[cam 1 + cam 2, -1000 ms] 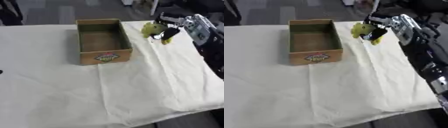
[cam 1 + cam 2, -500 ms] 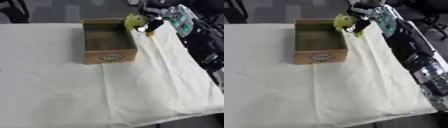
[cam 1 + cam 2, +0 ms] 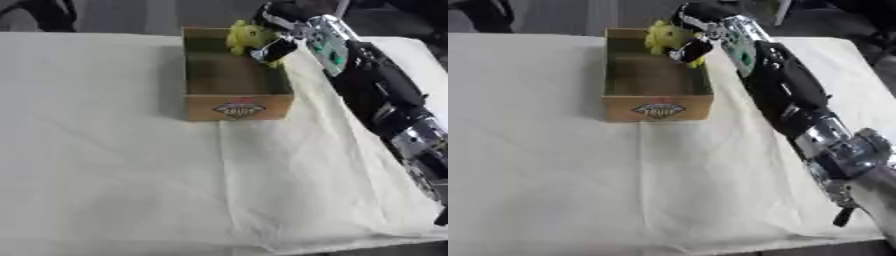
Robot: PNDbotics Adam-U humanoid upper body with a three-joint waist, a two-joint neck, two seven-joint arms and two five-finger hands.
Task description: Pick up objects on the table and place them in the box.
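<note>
Carrying yellow toy [image 3: 246,36] over the box [image 3: 234,106]'s far right corner | right hand [image 3: 282,31] curled round it, moved in from beside the box a second ago | toy not yet released; drop looks next | left hand unseen | cloth-covered surface [image 3: 105,165] otherwise bare
</note>
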